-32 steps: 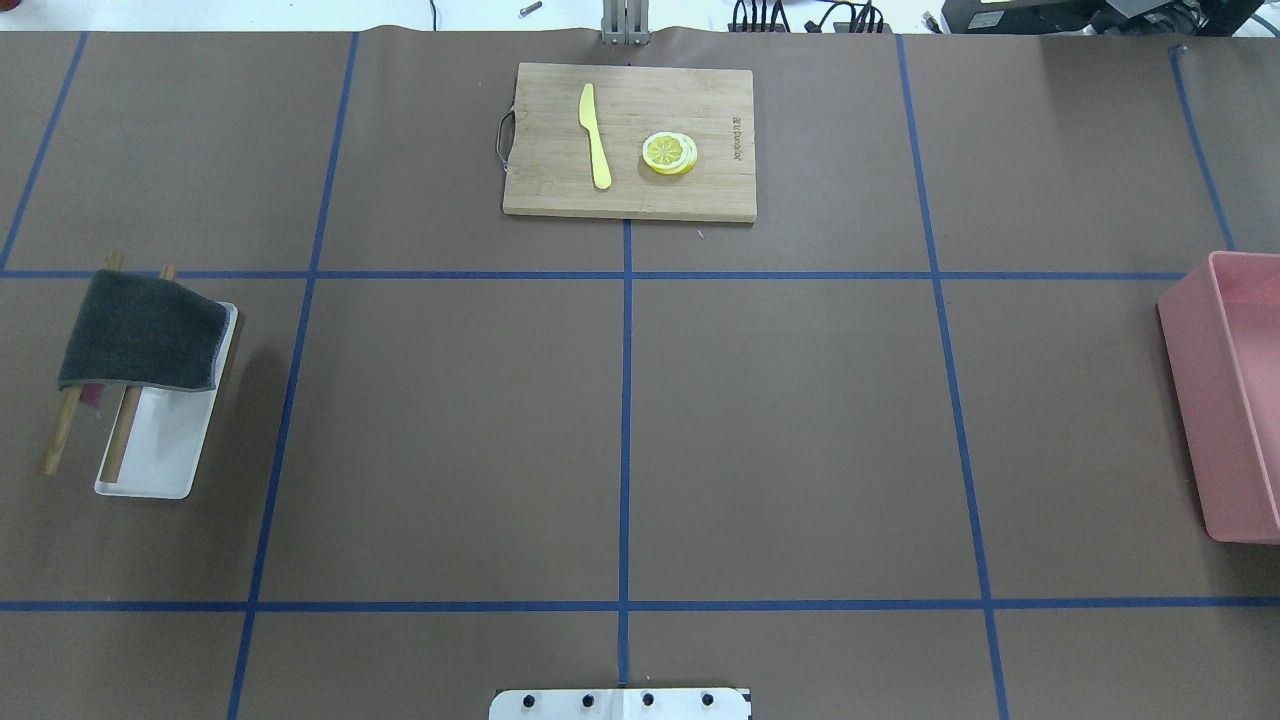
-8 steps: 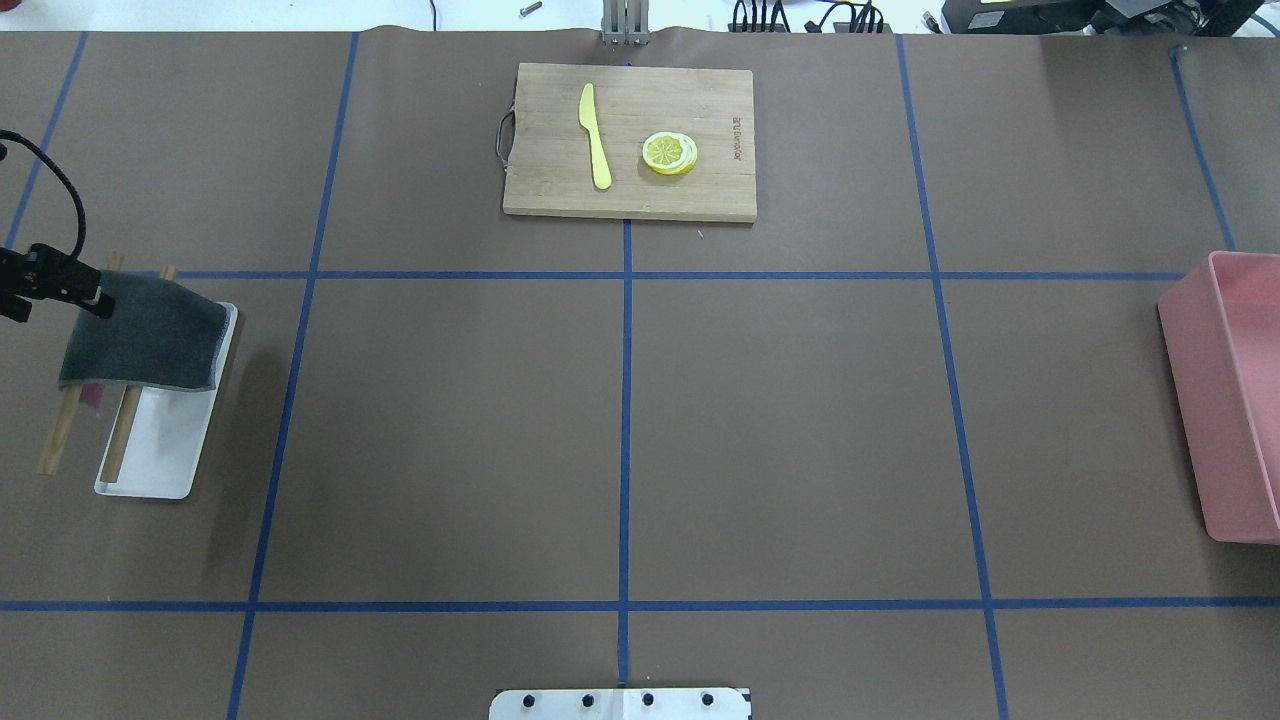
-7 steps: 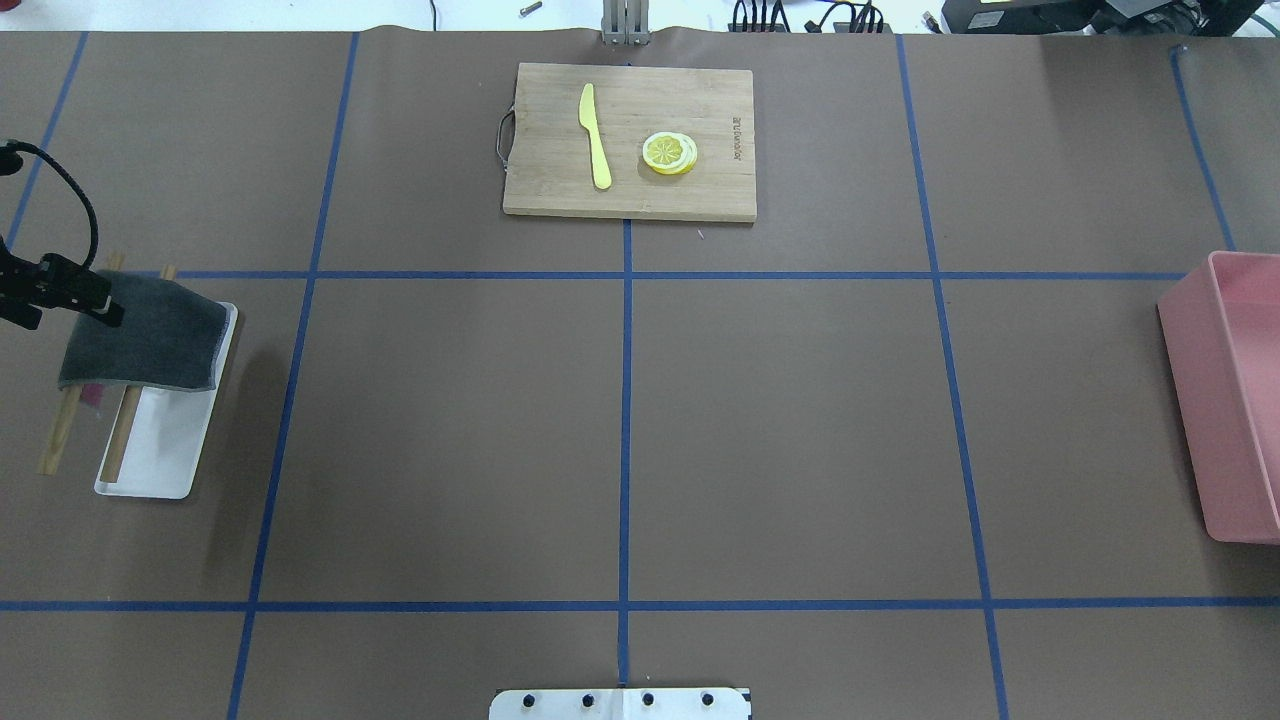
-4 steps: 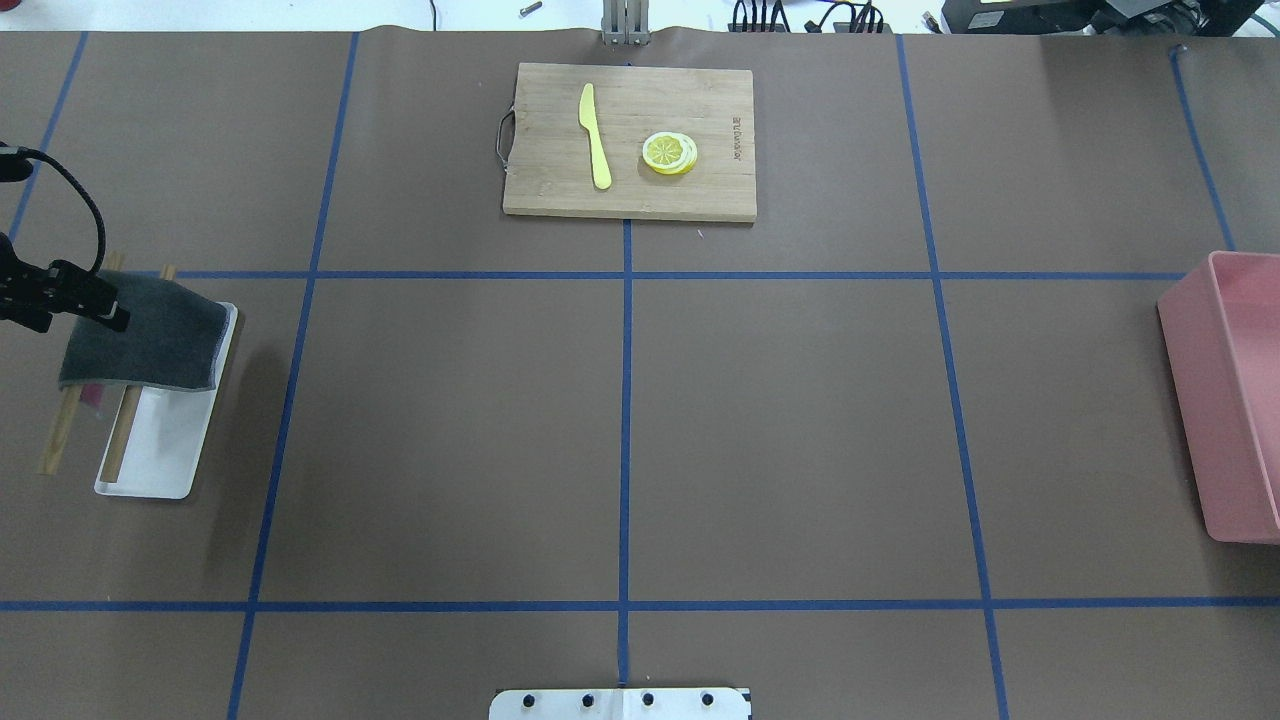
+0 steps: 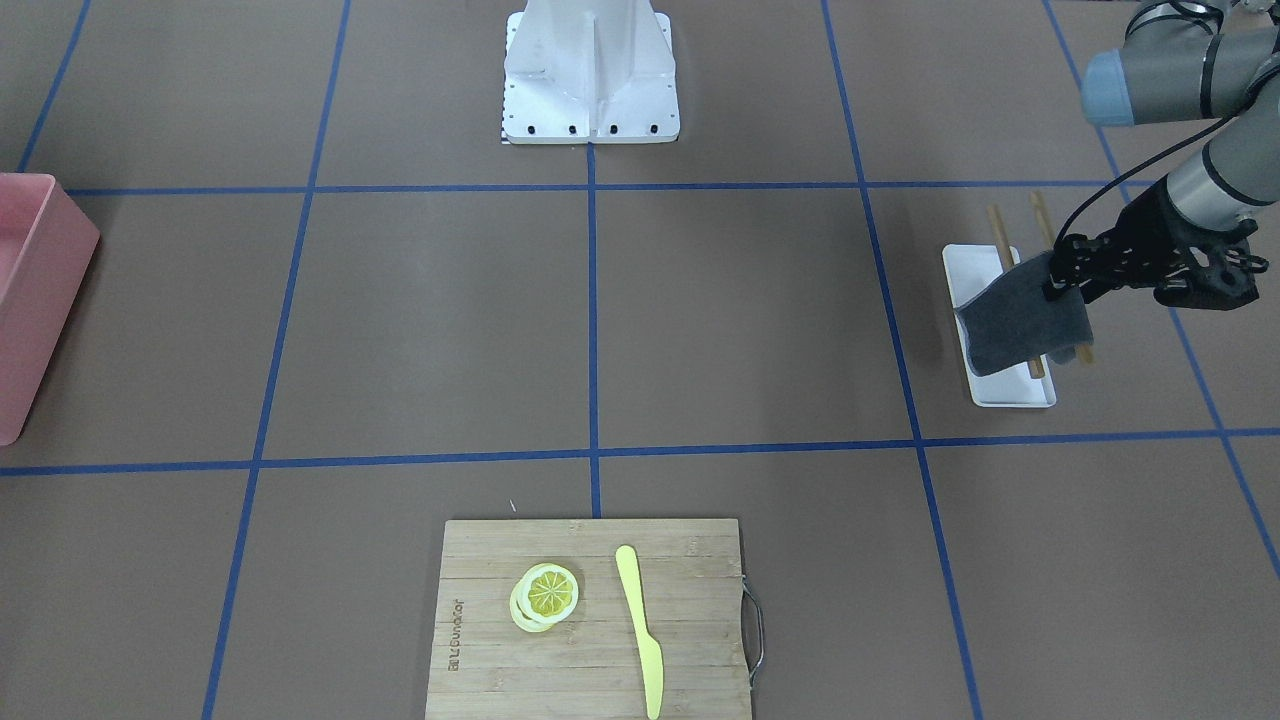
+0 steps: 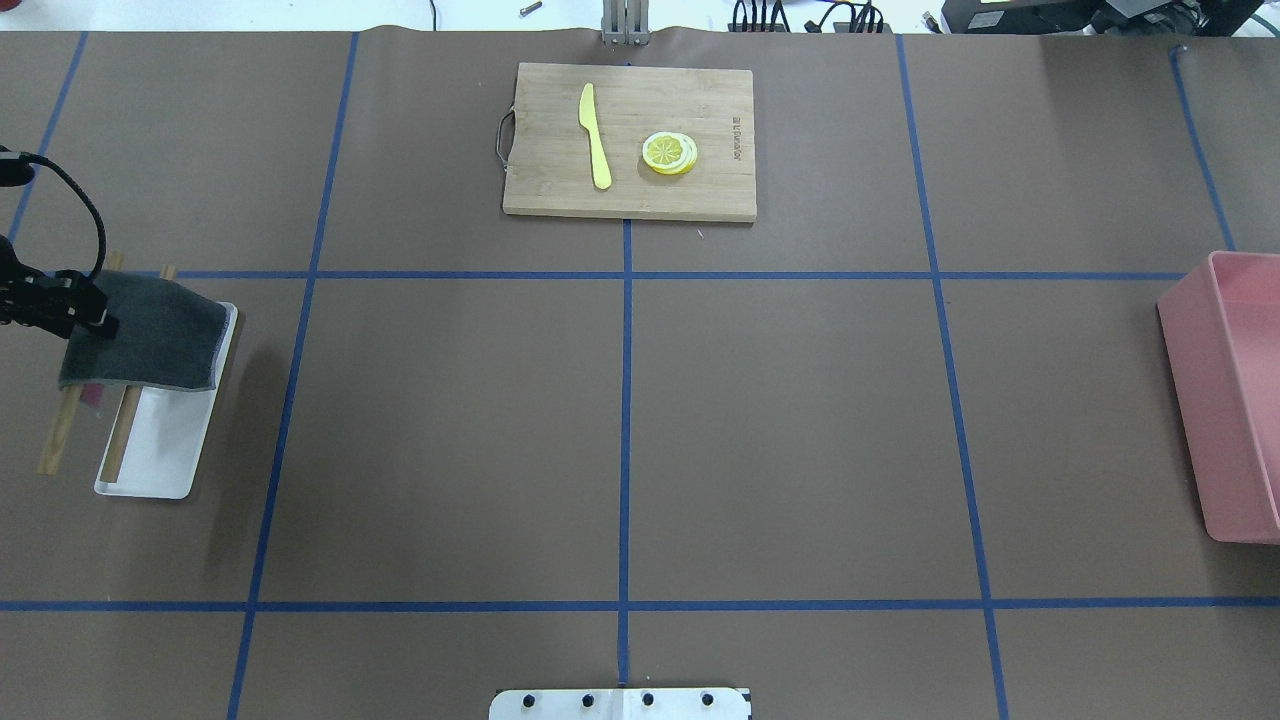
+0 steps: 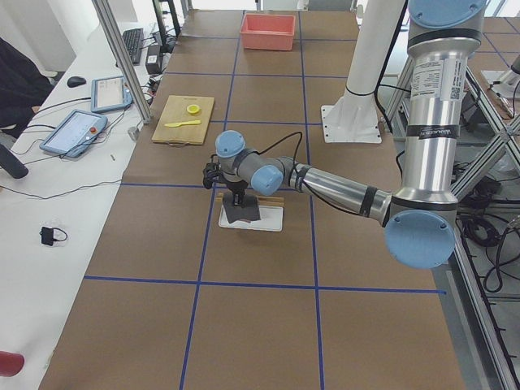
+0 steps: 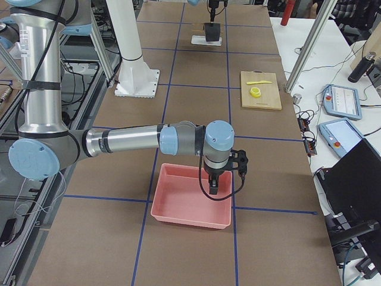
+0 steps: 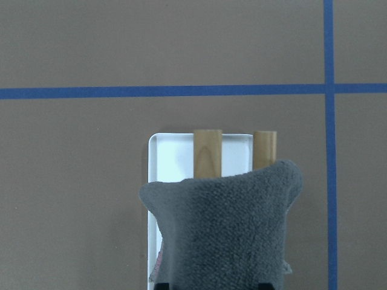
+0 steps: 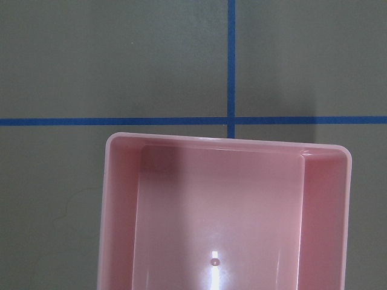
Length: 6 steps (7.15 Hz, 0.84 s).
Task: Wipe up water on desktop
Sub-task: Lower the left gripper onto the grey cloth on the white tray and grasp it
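The brown desktop (image 6: 780, 430) with blue tape lines shows no water that I can make out. A dark grey towel (image 6: 160, 335) hangs over two wooden rods (image 6: 118, 440) above a white tray (image 6: 160, 450) at the left. My left gripper (image 6: 92, 312) is at the towel's left edge, at its right edge in the front view (image 5: 1062, 285). In the left wrist view the towel (image 9: 224, 229) lies between my spread fingertips (image 9: 160, 286), and the gripper is closing. My right gripper (image 8: 214, 187) hangs over the pink bin (image 8: 190, 205); I cannot tell its state.
A bamboo cutting board (image 6: 630, 140) with a yellow knife (image 6: 595, 135) and lemon slices (image 6: 669, 153) lies at the far middle. The pink bin (image 6: 1235, 400) sits at the right edge. The robot base plate (image 6: 620, 703) is at the near middle.
My left arm has come in from the left edge and its gripper has reached the towel's left edge. The towel, rods and tray have not moved.
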Each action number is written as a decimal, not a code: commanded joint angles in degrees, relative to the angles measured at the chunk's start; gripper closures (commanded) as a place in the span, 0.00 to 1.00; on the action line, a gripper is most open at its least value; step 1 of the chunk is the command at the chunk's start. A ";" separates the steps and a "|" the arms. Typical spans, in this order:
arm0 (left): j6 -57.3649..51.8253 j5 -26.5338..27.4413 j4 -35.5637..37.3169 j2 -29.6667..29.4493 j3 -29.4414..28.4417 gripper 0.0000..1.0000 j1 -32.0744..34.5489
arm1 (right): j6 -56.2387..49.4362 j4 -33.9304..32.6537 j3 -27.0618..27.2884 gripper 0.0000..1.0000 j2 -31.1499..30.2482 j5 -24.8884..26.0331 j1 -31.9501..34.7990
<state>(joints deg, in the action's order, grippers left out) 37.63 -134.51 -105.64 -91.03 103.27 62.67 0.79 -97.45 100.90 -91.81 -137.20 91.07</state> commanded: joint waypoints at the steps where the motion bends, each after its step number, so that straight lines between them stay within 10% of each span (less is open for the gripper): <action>1: -0.10 -0.05 0.00 0.24 0.09 1.00 0.43 | 0.00 -0.11 0.00 0.00 0.40 0.00 0.08; 6: -0.19 -0.58 0.52 0.24 0.44 1.00 3.59 | 0.00 -0.19 0.00 0.00 0.31 -0.08 0.08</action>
<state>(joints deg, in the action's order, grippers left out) 37.45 -135.04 -105.19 -90.81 103.69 66.00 0.79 -97.62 100.94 -91.48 -137.27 91.14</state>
